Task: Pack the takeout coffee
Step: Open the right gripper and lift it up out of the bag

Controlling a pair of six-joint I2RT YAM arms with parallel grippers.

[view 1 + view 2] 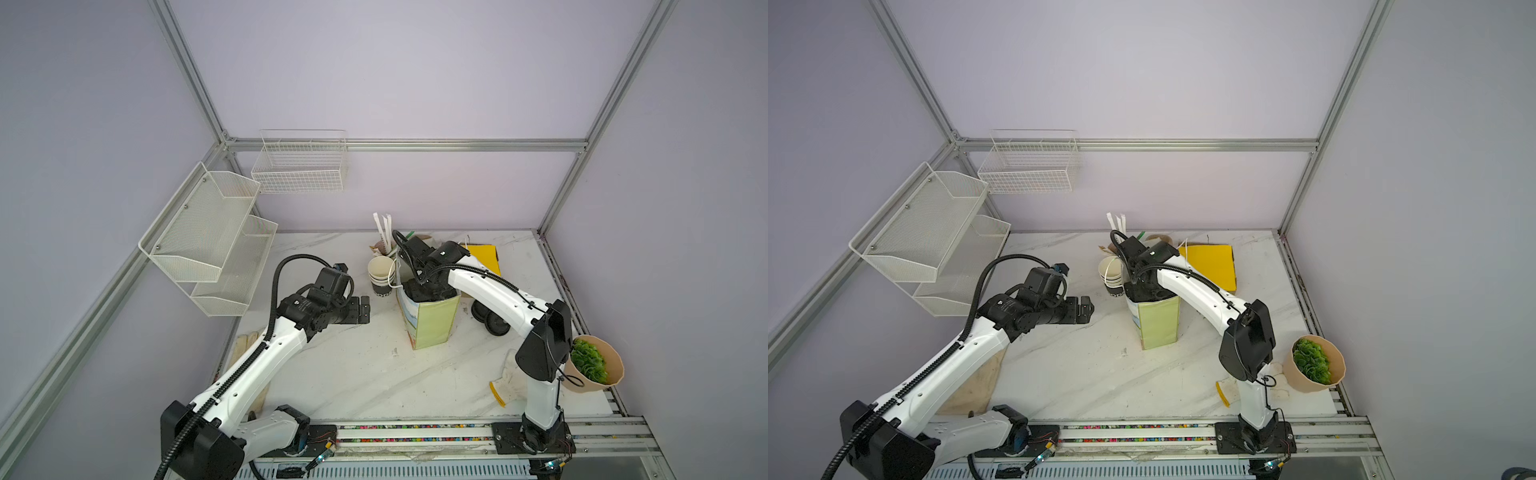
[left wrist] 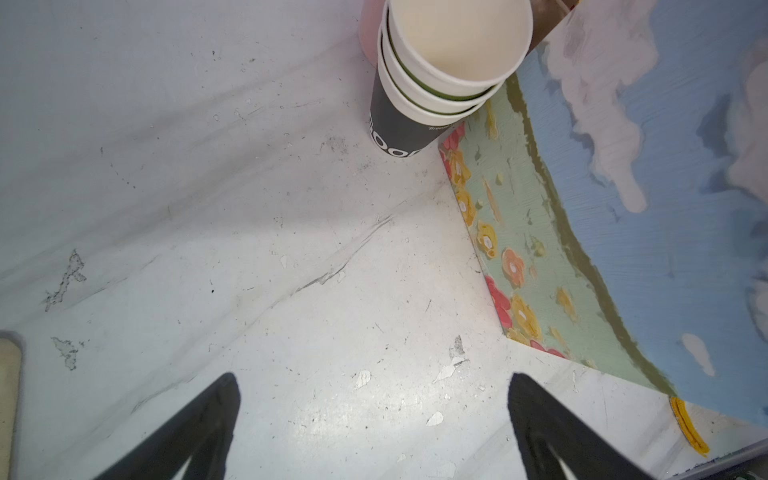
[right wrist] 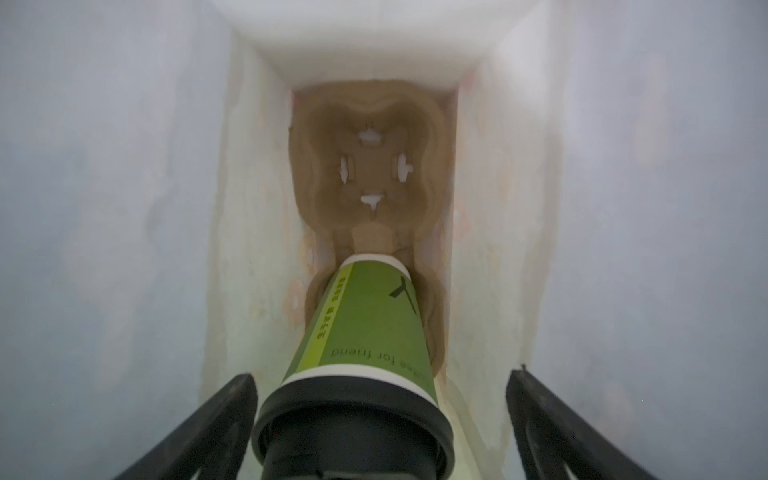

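A white marble-patterned table (image 1: 374, 374), scuffed and chipped, carries a tall rectangular paper bag (image 1: 432, 328) at its middle. The bag is pale green on the near side, with painted sky and flowers on the left. On the bag's floor lies a brown moulded-pulp carrier (image 3: 365, 166) with round wells.

The takeout coffee (image 3: 370, 320) is inside the bag, its narrow base in the carrier. It is a matte green paper cup with pale bands, dark lettering and a glossy black lid.

The right gripper (image 3: 380, 376) reaches into the bag, its black fingers spread either side of the lid and not clamping it.

Just left of the bag stand nested cups (image 2: 436, 75), white inside and black outside. The left gripper (image 2: 372, 377) hovers left of the bag, fingers wide apart over bare table.
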